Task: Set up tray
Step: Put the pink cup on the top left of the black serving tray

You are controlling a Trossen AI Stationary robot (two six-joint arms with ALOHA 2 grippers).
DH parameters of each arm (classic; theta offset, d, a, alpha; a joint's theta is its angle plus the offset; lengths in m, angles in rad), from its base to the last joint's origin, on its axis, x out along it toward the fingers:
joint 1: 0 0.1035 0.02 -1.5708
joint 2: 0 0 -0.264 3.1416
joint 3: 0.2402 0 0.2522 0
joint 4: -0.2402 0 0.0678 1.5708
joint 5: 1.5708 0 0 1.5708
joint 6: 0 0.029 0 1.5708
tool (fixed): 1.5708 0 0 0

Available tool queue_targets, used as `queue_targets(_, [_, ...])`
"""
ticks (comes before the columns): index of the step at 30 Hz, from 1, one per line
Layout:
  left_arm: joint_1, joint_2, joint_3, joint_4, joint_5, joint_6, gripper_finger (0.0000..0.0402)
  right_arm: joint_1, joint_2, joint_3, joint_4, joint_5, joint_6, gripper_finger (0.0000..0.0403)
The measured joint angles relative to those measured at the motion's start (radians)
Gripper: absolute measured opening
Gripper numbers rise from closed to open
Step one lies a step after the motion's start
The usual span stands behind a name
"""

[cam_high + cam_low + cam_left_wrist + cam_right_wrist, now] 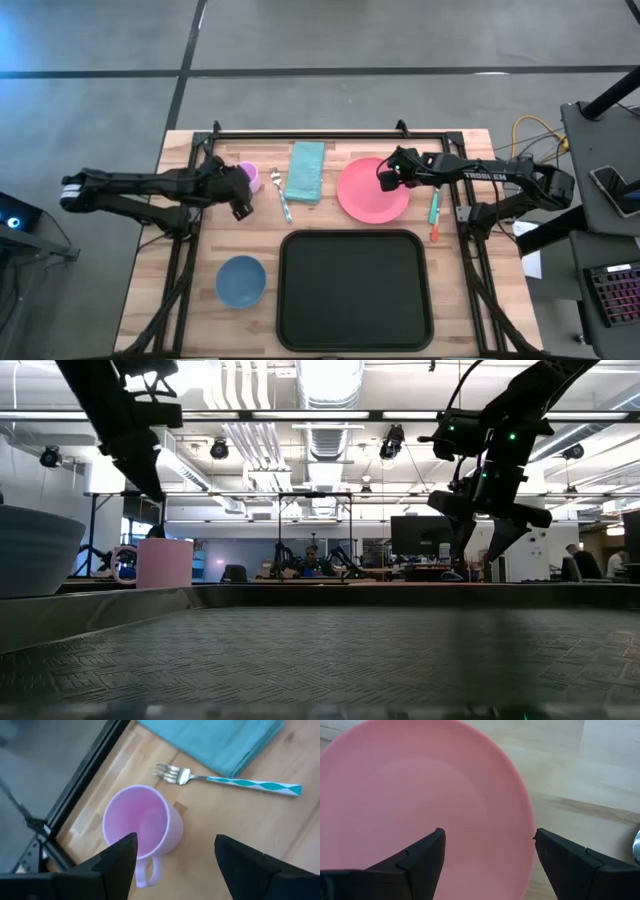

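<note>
The black tray lies flat at the table's near middle and fills the foreground of the low view. The pink plate lies beyond it, toward the far edge. My right gripper hangs open over the plate, above its right part near the rim, and stands clear above the table in the low view. My left gripper is open above the pink mug, which stands upright on the table. One finger shows over the mug's rim; the other is over bare wood.
A folded teal napkin and a fork with a teal handle lie between mug and plate. A blue bowl sits left of the tray. Another utensil lies right of the plate. A black frame edges the table.
</note>
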Motion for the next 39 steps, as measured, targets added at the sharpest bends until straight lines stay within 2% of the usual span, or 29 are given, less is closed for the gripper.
queue_targets(6, [0.027, -0.056, -0.084, 0.100, 0.030, 0.186, 0.0227, 0.000, 0.000, -0.001, 0.003, 0.001, -0.012, 0.0286])
queue_targets(8, [0.045, -0.055, -0.082, 0.139, 0.084, 0.250, 0.0226, 0.000, 0.000, -0.001, 0.004, 0.003, -0.026, 0.0286])
queue_targets(10, [0.056, -0.041, -0.072, 0.174, 0.091, 0.293, 0.0225, 0.000, 0.000, -0.001, 0.004, 0.005, -0.040, 0.0284])
queue_targets(13, [0.100, -0.006, -0.071, 0.181, 0.102, 0.304, 0.0225, 0.000, 0.000, -0.001, 0.005, 0.005, -0.051, 0.0281])
queue_targets(17, [0.184, 0.057, -0.072, 0.182, 0.191, 0.265, 0.0225, 0.000, 0.000, -0.001, 0.007, 0.006, -0.052, 0.0278])
queue_targets(22, [0.249, 0.158, -0.067, 0.201, 0.196, 0.248, 0.0225, 0.000, 0.000, -0.001, 0.007, 0.007, -0.052, 0.0281])
queue_targets(29, [0.280, 0.289, -0.053, 0.210, 0.212, 0.249, 0.0219, 0.000, 0.000, -0.001, 0.008, 0.016, -0.062, 0.0274])
queue_targets(33, [0.279, 0.334, -0.052, 0.214, 0.213, 0.250, 0.0178, 0.000, 0.000, -0.001, 0.010, 0.017, -0.071, 0.0269])
queue_targets(39, [0.279, 0.364, -0.052, 0.217, 0.227, 0.251, 0.0065, 0.000, 0.000, -0.001, 0.010, 0.009, -0.069, 0.0263])
